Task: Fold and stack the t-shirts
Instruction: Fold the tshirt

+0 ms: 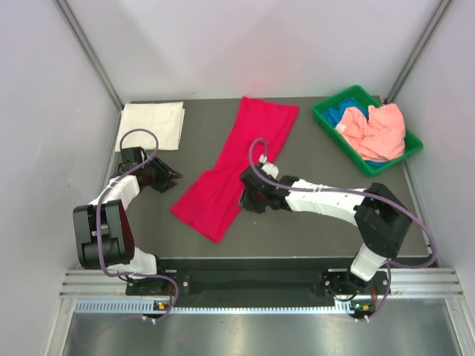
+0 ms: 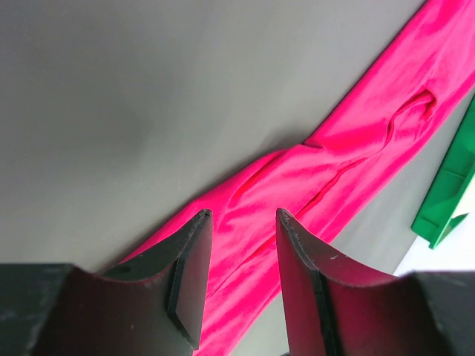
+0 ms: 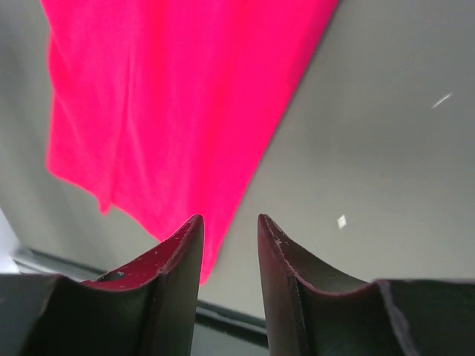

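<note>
The crimson-red t-shirt [image 1: 236,163] is laid as a long diagonal strip across the table [image 1: 312,159]. The left gripper [image 1: 172,178] is held beside its near-left edge, jaws parted and empty. The right gripper [image 1: 245,194] is at its right edge, likewise parted and empty. The white t-shirt [image 1: 152,124] is folded far left; the salmon-pink t-shirt [image 1: 378,130] and blue t-shirt [image 1: 350,115] are heaped in the green bin [image 1: 320,119]

Your dark worktop [image 1: 319,170] carries a crimson-red t-shirt [image 1: 234,167] lying diagonally in the middle, a white folded t-shirt [image 1: 152,124] at the far left corner, and a green bin [image 1: 335,99] at the far right.
</note>
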Controlling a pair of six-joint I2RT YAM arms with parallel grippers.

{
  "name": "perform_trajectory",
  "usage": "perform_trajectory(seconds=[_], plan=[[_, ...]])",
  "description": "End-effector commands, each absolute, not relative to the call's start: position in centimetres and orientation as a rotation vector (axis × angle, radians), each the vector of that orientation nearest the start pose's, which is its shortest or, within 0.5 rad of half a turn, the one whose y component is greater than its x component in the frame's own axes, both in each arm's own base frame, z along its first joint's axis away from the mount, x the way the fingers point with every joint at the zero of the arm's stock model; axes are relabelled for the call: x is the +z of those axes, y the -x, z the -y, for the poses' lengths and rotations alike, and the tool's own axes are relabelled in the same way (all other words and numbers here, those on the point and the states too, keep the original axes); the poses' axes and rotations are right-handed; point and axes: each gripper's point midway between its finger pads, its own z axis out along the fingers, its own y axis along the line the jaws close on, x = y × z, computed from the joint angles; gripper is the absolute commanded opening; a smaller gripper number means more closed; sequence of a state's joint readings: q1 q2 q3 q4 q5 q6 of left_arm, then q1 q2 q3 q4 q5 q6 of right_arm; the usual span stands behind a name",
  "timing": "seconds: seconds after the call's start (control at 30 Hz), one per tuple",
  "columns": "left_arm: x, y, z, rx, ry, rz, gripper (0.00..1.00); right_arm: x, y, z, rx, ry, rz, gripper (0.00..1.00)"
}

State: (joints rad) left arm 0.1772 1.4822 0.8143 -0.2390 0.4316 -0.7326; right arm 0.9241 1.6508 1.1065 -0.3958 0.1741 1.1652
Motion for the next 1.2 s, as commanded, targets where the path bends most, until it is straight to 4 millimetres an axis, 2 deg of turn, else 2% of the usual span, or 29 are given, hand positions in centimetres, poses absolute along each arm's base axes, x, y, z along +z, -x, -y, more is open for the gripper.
perform_trajectory(seconds=[0.0,0.2,0.37,0.67,0.9,0.93,1.07,1.17], plan=[[8.5,-35.6,3.8,-0.809,0.883,-2.338,0.45,8.5,-22.3,-37.4,0.686,-0.346,-2.592,0.35],[8.7,-35.2,3.3,-0.761,0.867,-2.356,0.44,5.4,-19.1,-40.5,0.69,-0.237,-2.661,0.35],[9.1,-35.3,3.1,-0.739,0.841,-2.365,0.44,5.2,-18.4,-42.3,0.711,-0.16,-2.658,0.35],[9.3,-35.5,3.4,-0.771,0.836,-2.356,0.44,5.2,-17.0,-43.4,0.662,-0.137,-2.682,0.37],[9.4,-35.2,3.4,-0.76,0.826,-2.356,0.44,2.7,-15.7,-42.5,0.523,-0.134,-2.743,0.36],[9.4,-35.2,3.3,-0.755,0.823,-2.353,0.45,2.3,-15.6,-41.8,0.475,-0.132,-2.753,0.36],[8.4,-34.9,3.2,-0.736,0.838,-2.378,0.44,2.5,-15.7,-40.1,0.405,-0.125,-2.743,0.33],[8.1,-34.8,3.6,-0.765,0.841,-2.394,0.43,2.5,-15.5,-39.0,0.369,-0.106,-2.736,0.19]])
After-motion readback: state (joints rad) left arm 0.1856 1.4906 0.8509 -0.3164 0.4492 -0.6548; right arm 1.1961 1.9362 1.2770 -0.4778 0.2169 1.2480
